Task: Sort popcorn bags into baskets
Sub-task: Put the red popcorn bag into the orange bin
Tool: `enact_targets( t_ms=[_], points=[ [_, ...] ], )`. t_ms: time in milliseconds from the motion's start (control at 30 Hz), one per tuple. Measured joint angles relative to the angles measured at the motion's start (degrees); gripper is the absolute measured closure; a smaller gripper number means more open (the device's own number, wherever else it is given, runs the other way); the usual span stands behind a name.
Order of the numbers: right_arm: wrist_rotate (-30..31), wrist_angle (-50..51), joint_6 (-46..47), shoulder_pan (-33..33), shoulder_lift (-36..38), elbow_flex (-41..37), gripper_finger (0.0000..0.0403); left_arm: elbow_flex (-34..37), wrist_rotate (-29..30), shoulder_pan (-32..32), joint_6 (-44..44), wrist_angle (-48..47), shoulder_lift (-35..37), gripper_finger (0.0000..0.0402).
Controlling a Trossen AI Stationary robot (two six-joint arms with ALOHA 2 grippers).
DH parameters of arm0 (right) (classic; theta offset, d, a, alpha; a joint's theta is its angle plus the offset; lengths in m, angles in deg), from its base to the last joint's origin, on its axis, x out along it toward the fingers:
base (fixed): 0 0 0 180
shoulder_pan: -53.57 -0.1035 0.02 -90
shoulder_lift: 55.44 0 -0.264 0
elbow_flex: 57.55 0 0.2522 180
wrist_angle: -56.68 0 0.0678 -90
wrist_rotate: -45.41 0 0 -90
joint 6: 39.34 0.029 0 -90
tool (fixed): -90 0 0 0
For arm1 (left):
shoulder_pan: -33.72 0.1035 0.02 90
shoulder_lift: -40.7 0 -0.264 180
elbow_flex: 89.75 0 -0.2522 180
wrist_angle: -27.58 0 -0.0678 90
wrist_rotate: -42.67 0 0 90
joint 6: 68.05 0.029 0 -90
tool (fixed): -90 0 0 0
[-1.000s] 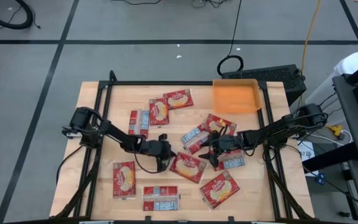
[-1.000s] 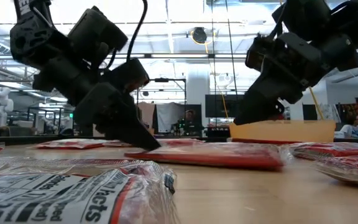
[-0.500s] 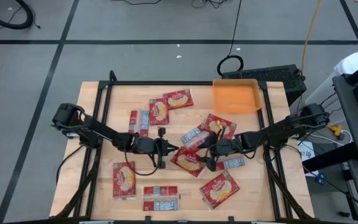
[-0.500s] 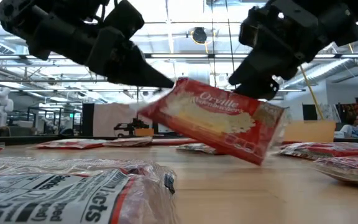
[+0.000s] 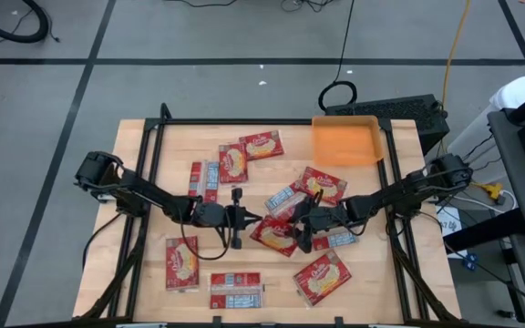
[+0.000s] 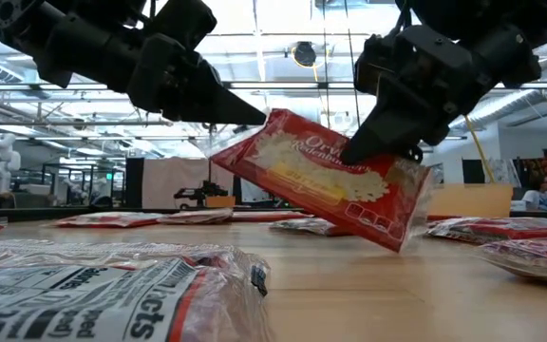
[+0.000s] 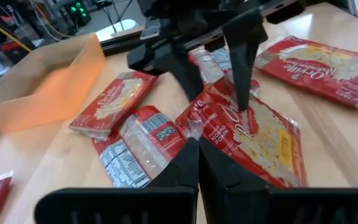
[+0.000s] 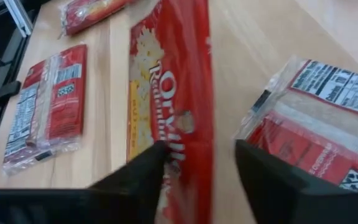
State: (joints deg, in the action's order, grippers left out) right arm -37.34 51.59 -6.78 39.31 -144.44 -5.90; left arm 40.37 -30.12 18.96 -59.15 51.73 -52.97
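the lifted popcorn bag (image 6: pixel 323 180) hangs above mid-worktop, yellow picture face showing, its long axis sloping down from the left gripper (image 6: pixel 254 116), clamped shut on its upper corner, toward the right gripper (image 6: pixel 373 150), whose fingers straddle the far end with a gap showing in the right wrist view. only the low view shows it clear of the worktop (image 5: pixel 153 173); from overhead it seems to lie among the other bags (image 5: pixel 246 153), well apart from the orange basket (image 5: pixel 345 139).
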Motion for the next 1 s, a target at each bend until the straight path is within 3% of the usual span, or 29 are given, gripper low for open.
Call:
enact_targets(
  t_ms=[167,233,400,500,700,867,1000],
  points=[
    [-0.2,-0.2,-0.5,0.0,0.4,0.0,0.0358,0.0,3.6,0.0,-5.5,0.8,0.0,0.0381],
    [-1.1,-0.4,-0.6,0.0,0.5,0.0,0.0389,0.0,4.4,-0.1,-8.7,1.5,0.0,0.0365],
    [-1.6,0.4,1.9,0.0,2.4,0.0,0.0376,0.0,6.4,-1.9,-13.4,1.5,0.0,0.0297],
    [-1.6,3.4,2.9,-0.6,5.1,0.0,0.0378,0.0,10.4,-3.6,-18.4,1.8,0.0,0.0260],
    [-0.8,13.4,4.7,-3.2,13.9,0.0,0.0396,-0.1,18.7,-8.8,-25.3,1.4,0.9,0.0230],
    [7.5,19.7,6.4,-7.6,20.3,0.0,0.0393,0.0,20.3,-12.0,-29.6,1.9,0.9,0.0229],
    [16.0,18.6,5.9,-11.1,22.2,0.0,0.0393,0.0,20.3,-13.5,-34.3,-1.0,0.8,0.0229]
  ],
)
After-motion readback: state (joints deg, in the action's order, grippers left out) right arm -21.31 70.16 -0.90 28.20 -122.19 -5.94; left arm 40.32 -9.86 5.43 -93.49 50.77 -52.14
